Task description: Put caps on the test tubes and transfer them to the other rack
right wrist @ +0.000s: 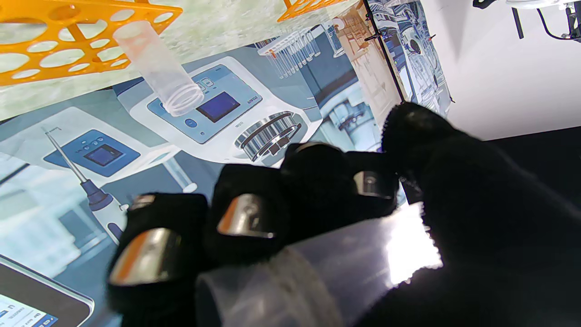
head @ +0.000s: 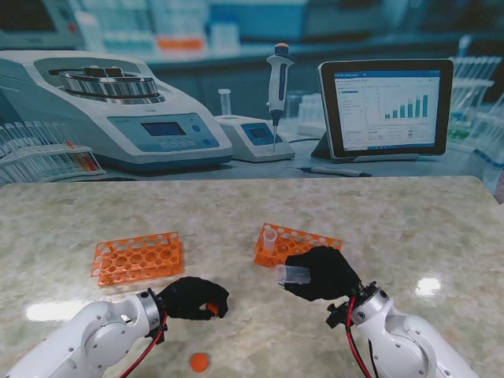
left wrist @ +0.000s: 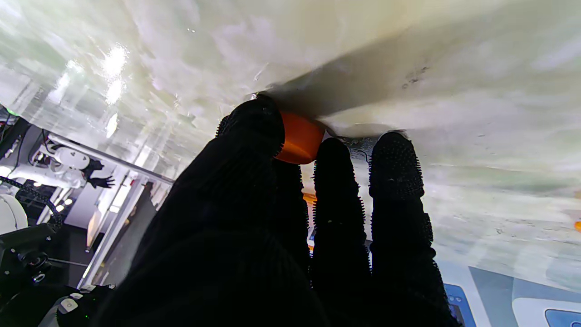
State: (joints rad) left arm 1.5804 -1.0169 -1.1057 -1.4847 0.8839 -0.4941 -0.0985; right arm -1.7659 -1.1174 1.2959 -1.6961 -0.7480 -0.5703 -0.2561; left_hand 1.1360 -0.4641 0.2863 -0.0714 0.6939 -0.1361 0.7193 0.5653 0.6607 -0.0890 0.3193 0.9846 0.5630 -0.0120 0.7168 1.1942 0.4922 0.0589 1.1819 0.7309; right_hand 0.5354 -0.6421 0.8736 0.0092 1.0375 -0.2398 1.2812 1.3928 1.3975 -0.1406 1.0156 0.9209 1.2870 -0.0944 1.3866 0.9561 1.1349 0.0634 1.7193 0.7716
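Note:
My right hand [head: 323, 272] is shut on a clear uncapped test tube [head: 292, 273], held sideways with its mouth toward my left; the same tube [right wrist: 317, 277] fills the right wrist view. Just beyond stands an orange rack [head: 303, 242] with one open tube [head: 270, 237] upright in it, and this tube [right wrist: 159, 68] also shows at the wrist. My left hand [head: 193, 298] rests low on the table, fingers closed around an orange cap [head: 212, 308]; the cap [left wrist: 299, 138] is pinched between thumb and fingers against the tabletop. A second orange rack [head: 138, 257] stands empty to the left.
Another orange cap [head: 199, 361] lies loose on the marble table [head: 409, 228] near its front edge, between my arms. The backdrop behind the table's far edge is a printed lab scene with a centrifuge, a pipette and a tablet.

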